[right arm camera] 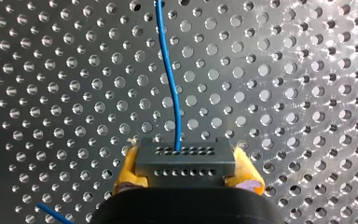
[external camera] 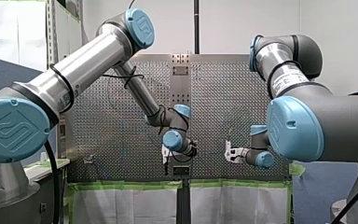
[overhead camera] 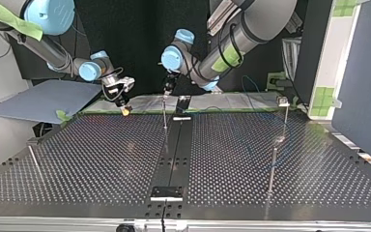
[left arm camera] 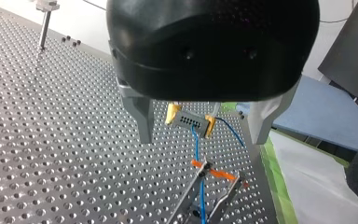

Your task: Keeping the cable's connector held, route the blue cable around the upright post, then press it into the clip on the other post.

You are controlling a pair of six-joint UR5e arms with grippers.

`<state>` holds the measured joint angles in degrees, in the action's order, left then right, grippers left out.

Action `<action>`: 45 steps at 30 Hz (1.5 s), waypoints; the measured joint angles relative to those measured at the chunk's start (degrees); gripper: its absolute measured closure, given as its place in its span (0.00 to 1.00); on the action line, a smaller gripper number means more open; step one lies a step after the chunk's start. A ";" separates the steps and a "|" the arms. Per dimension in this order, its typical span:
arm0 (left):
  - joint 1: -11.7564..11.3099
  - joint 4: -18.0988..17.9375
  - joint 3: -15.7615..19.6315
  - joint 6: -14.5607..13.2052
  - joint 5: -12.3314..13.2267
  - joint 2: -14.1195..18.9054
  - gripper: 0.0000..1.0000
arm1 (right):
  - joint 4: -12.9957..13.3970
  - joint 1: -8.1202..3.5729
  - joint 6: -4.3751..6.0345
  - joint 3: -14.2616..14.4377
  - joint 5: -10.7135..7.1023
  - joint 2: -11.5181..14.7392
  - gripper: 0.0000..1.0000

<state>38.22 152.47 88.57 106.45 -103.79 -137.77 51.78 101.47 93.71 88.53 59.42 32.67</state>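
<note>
My right gripper (right arm camera: 184,179) has its yellow pads shut on a grey connector (right arm camera: 185,162). The blue cable (right arm camera: 171,79) runs from the connector out over the perforated table. In the left wrist view my left gripper (left arm camera: 200,139) stands open with nothing between its metal fingers (left arm camera: 142,116). Beyond them I see the connector (left arm camera: 190,121). The cable (left arm camera: 196,145) drops from it into a forked metal fixture with an orange tab (left arm camera: 204,179). In the top view my left gripper (overhead camera: 166,89) hovers over a thin upright post (overhead camera: 164,113). My right gripper (overhead camera: 123,102) is at its left.
A post with a clip on top (overhead camera: 285,108) stands at the top view's right, a shorter one (overhead camera: 272,166) nearer the camera. Another post (overhead camera: 35,162) leans at the left. A dark rail (overhead camera: 174,150) runs down the table's middle. A far post (left arm camera: 43,25) shows in the left wrist view.
</note>
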 joint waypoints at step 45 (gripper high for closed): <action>0.05 0.59 0.01 -4.33 -2.41 -1.93 0.00 | -0.39 0.02 0.00 0.01 -0.60 -0.01 1.00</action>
<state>38.27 153.06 88.58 102.11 -106.20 -139.70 51.38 101.49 93.71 88.55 58.82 32.66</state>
